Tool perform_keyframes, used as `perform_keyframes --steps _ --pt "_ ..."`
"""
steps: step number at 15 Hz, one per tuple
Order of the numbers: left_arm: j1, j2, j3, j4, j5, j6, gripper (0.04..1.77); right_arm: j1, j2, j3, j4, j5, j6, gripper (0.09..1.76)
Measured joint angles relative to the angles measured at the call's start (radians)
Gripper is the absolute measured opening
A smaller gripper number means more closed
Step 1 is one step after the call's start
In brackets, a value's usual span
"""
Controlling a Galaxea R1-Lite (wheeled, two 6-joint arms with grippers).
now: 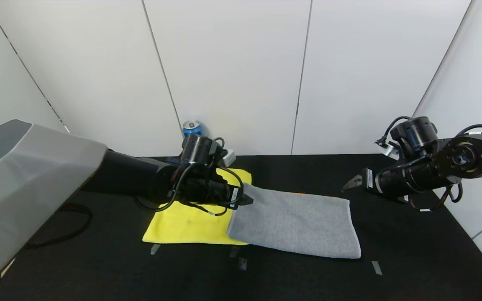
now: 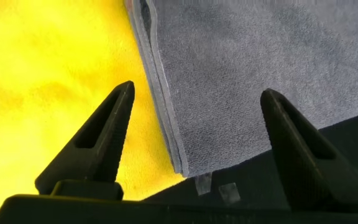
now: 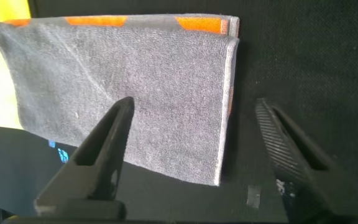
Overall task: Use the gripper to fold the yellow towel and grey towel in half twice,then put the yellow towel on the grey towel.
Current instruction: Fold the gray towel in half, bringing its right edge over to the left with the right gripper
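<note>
My left gripper (image 2: 194, 124) hangs with fingers apart and empty over the near-left corner of the grey towel (image 1: 295, 223), one finger above it and the other above the yellow towel (image 1: 182, 223). The grey towel lies folded on the black surface (image 1: 412, 259), its left end overlapping the yellow towel's right edge, orange stripes showing along its far edge. My right gripper (image 3: 194, 134) is also spread wide, holding nothing, beside the grey towel's right end.
</note>
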Motion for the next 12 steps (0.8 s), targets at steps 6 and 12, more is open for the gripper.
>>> perform_keyframes --steps 6,12 --pt "0.011 -0.022 0.001 0.002 0.0 -0.001 1.59 0.014 -0.018 0.024 0.003 0.002 0.007 1.59" --pt "0.02 -0.051 0.005 0.003 -0.002 -0.001 1.66 0.035 0.026 0.058 0.0 0.002 0.046 1.65"
